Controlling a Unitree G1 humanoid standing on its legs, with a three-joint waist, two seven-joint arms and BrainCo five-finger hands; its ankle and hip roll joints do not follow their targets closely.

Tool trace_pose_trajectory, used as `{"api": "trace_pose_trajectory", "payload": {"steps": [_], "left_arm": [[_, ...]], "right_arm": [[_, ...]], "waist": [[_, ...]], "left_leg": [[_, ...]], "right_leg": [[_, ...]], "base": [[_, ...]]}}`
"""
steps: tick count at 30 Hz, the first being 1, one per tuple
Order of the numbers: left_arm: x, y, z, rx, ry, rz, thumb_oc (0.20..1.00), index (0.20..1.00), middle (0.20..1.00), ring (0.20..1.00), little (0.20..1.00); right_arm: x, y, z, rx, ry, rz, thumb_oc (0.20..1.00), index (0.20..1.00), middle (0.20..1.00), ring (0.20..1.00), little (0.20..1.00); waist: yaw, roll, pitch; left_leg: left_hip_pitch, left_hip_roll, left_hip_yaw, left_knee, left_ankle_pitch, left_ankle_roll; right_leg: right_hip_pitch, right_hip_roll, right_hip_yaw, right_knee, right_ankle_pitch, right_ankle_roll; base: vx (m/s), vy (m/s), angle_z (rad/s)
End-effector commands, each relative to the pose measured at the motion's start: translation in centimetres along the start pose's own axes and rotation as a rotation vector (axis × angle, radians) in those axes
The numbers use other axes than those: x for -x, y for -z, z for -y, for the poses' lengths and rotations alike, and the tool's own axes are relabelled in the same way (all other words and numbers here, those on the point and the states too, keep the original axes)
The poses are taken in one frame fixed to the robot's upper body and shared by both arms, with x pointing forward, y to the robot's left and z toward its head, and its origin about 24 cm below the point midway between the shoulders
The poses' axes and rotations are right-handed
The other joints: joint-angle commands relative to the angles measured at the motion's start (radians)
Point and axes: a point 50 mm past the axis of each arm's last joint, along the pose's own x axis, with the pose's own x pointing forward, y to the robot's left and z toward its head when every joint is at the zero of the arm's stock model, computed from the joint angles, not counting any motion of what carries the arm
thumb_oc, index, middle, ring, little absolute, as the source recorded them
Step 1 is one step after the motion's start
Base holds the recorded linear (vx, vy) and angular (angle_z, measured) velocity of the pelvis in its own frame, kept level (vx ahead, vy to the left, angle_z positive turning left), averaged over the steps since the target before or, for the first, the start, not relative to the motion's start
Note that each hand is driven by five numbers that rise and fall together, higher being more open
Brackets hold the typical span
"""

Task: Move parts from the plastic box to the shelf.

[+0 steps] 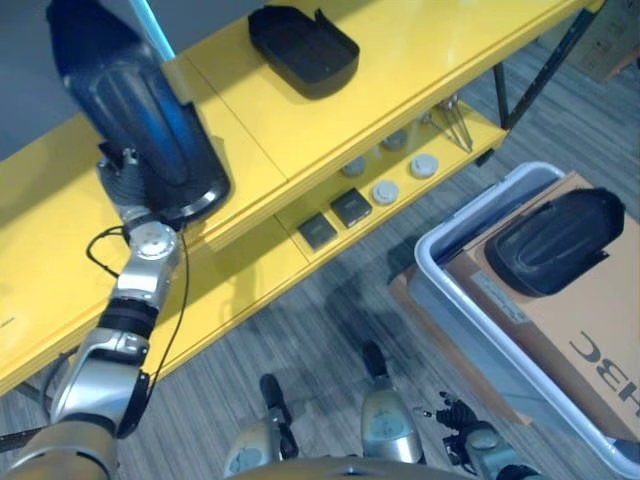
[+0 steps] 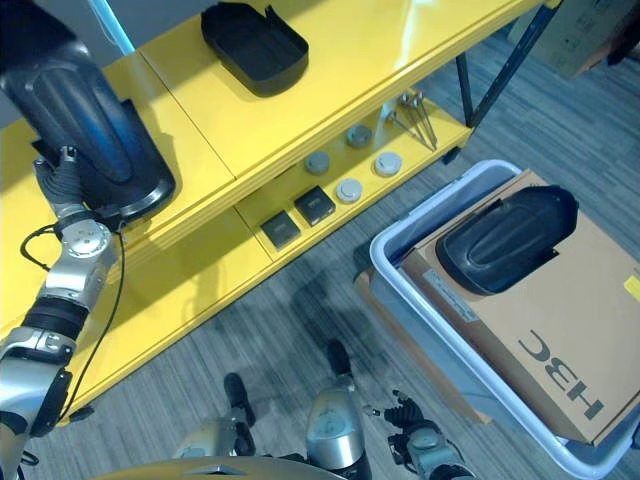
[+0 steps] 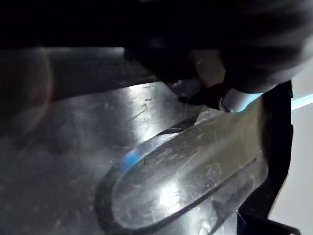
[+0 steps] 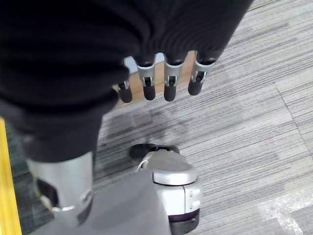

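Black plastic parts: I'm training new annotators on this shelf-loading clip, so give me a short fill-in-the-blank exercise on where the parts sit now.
1. The yellow shelf has ____ black part(s) resting on its top level.
2. The black part not yet moved lies on a ____ box inside the plastic box.
3. The long black part is at the robot's ____ hand.
4. The right hand holds ____.

Missing words: one; cardboard; left; nothing

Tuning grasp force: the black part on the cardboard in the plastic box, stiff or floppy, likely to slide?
The black part looks like a moulded shell with a raised rim, so probably stiff and light for its size. Its glossy surface may be slippery. Resting domed on flat cardboard, it could slide or rock if pushed.
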Motion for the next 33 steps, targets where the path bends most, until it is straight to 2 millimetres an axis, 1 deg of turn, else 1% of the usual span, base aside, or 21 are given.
{"api": "trace_pose_trajectory", "payload": {"steps": [1, 4, 6, 7, 9, 12, 18, 19, 20, 21, 22, 29, 31, 33], "left_arm": [[-3.4, -3.7, -1.3, 0.001, -0.069, 0.073, 0.2, 0.2, 0.2, 0.2, 0.2], [-3.9, -2.5, -2.3, -0.051, -0.079, -0.006, 0.2, 0.2, 0.2, 0.2, 0.2], [-4.0, -1.2, -3.1, -0.091, -0.083, -0.07, 0.2, 0.2, 0.2, 0.2, 0.2], [-4.0, -0.9, -3.2, -0.103, -0.076, -0.089, 0.2, 0.2, 0.2, 0.2, 0.2], [-3.9, 0.1, -3.4, -0.186, -0.051, -0.134, 0.2, 0.2, 0.2, 0.2, 0.2], [-3.6, 2.0, -3.7, -0.288, 0.003, -0.247, 0.2, 0.2, 0.2, 0.2, 0.2], [-3.2, 3.9, -4.5, -0.329, -0.033, -0.369, 0.2, 0.2, 0.2, 0.2, 0.2], [-3.2, 4.1, -4.6, -0.345, -0.04, -0.385, 0.256, 0.256, 0.256, 0.256, 0.256], [-3.2, 4.3, -4.7, -0.354, -0.042, -0.392, 0.454, 0.454, 0.454, 0.454, 0.454], [-3.2, 4.4, -4.8, -0.354, -0.041, -0.395, 0.586, 0.586, 0.586, 0.586, 0.586], [-3.3, 4.5, -4.9, -0.364, -0.044, -0.401, 1.0, 1.0, 1.0, 1.0, 1.0], [-4.3, 3.2, -5.0, -0.431, -0.025, -0.358, 1.0, 1.0, 1.0, 1.0, 1.0], [-4.7, 2.6, -4.8, -0.467, 0.007, -0.334, 1.0, 1.0, 1.0, 1.0, 1.0], [-5.3, 1.4, -4.6, -0.499, 0.038, -0.29, 1.0, 1.0, 1.0, 1.0, 1.0]], "right_arm": [[-0.2, -1.0, -0.3, 0.05, -0.04, 0.041, 1.0, 1.0, 1.0, 1.0, 1.0], [-0.2, -1.2, -0.3, 0.062, -0.041, 0.045, 1.0, 1.0, 1.0, 1.0, 1.0], [-0.2, -1.3, -0.3, 0.063, -0.038, 0.045, 1.0, 1.0, 1.0, 1.0, 1.0], [-0.2, -1.3, -0.3, 0.061, -0.035, 0.045, 1.0, 1.0, 1.0, 1.0, 1.0], [-0.3, -1.5, -0.2, 0.053, -0.029, 0.046, 1.0, 1.0, 1.0, 1.0, 1.0], [-0.4, -2.0, -0.4, 0.06, -0.028, 0.056, 1.0, 1.0, 1.0, 1.0, 1.0], [-0.4, -1.9, -0.8, 0.051, -0.04, 0.043, 1.0, 1.0, 1.0, 1.0, 1.0], [-0.4, -1.9, -1.0, 0.049, -0.042, 0.042, 1.0, 1.0, 1.0, 1.0, 1.0], [-0.4, -2.0, -1.1, 0.045, -0.04, 0.042, 1.0, 1.0, 1.0, 1.0, 1.0], [-0.4, -2.0, -1.1, 0.04, -0.038, 0.041, 1.0, 1.0, 1.0, 1.0, 1.0], [-0.4, -2.0, -1.1, 0.029, -0.038, 0.036, 1.0, 1.0, 1.0, 1.0, 1.0], [-0.4, -1.8, -1.2, 0.021, -0.045, 0.026, 1.0, 1.0, 1.0, 1.0, 1.0], [-0.4, -1.7, -1.2, 0.021, -0.052, 0.024, 1.0, 1.0, 1.0, 1.0, 1.0], [-0.3, -1.5, -1.4, 0.023, -0.062, 0.025, 1.0, 1.0, 1.0, 1.0, 1.0]], "waist": [[0.003, -0.043, -0.016], [0.004, -0.04, -0.013], [0.005, -0.039, -0.009], [0.005, -0.039, -0.008], [0.006, -0.038, -0.005], [0.007, -0.043, -0.002], [0.005, -0.052, -0.003], [0.005, -0.054, -0.002], [0.005, -0.056, -0.002], [0.004, -0.057, -0.001], [0.002, -0.059, 0.001], [-0.004, -0.063, 0.007], [-0.003, -0.063, 0.006], [-0.002, -0.062, 0.003]], "left_leg": [[-0.025, -0.019, -0.074, 0.001, -0.031, 0.003], [-0.023, -0.019, -0.077, 0.003, -0.029, 0.002], [-0.024, -0.017, -0.077, 0.006, -0.027, 0.002], [-0.025, -0.017, -0.077, 0.006, -0.027, 0.002], [-0.026, -0.016, -0.079, 0.007, -0.026, 0.002], [-0.026, -0.015, -0.079, 0.009, -0.026, 0.003], [-0.024, -0.01, -0.074, 0.017, -0.025, 0.006], [-0.025, -0.008, -0.073, 0.018, -0.026, 0.007], [-0.025, -0.008, -0.072, 0.018, -0.026, 0.007], [-0.025, -0.007, -0.071, 0.018, -0.026, 0.007], [-0.025, -0.005, -0.069, 0.017, -0.025, 0.007], [-0.021, -0.001, -0.067, 0.016, -0.025, 0.008], [-0.019, -0.001, -0.071, 0.017, -0.026, 0.009], [-0.014, -0.003, -0.076, 0.019, -0.028, 0.011]], "right_leg": [[0.033, 0.024, -0.055, 0.012, -0.077, -0.048], [0.038, 0.025, -0.055, 0.013, -0.08, -0.049], [0.039, 0.026, -0.054, 0.015, -0.082, -0.051], [0.039, 0.026, -0.054, 0.015, -0.082, -0.051], [0.04, 0.029, -0.053, 0.015, -0.083, -0.053], [0.041, 0.032, -0.051, 0.016, -0.083, -0.052], [0.05, 0.035, -0.05, 0.016, -0.084, -0.054], [0.052, 0.036, -0.05, 0.016, -0.085, -0.054], [0.052, 0.036, -0.05, 0.016, -0.085, -0.054], [0.051, 0.037, -0.049, 0.015, -0.085, -0.054], [0.05, 0.038, -0.048, 0.015, -0.083, -0.055], [0.048, 0.042, -0.042, 0.013, -0.081, -0.056], [0.05, 0.043, -0.04, 0.013, -0.08, -0.056], [0.054, 0.046, -0.039, 0.013, -0.08, -0.056]], "base": [[0.05, 0.015, -0.08], [0.05, 0.003, -0.02], [0.0, 0.0, 0.0], [0.0, 0.0, 0.0], [0.0, 0.0, 0.0], [0.0, 0.0, 0.0], [0.01, -0.019, 0.0], [0.0, -0.043, -0.01], [-0.01, -0.035, -0.02], [0.0, 0.0, 0.0], [0.0, 0.0, 0.0], [0.0, 0.0, 0.0], [0.0, 0.0, 0.0], [0.0, 0.0, 0.0]]}}
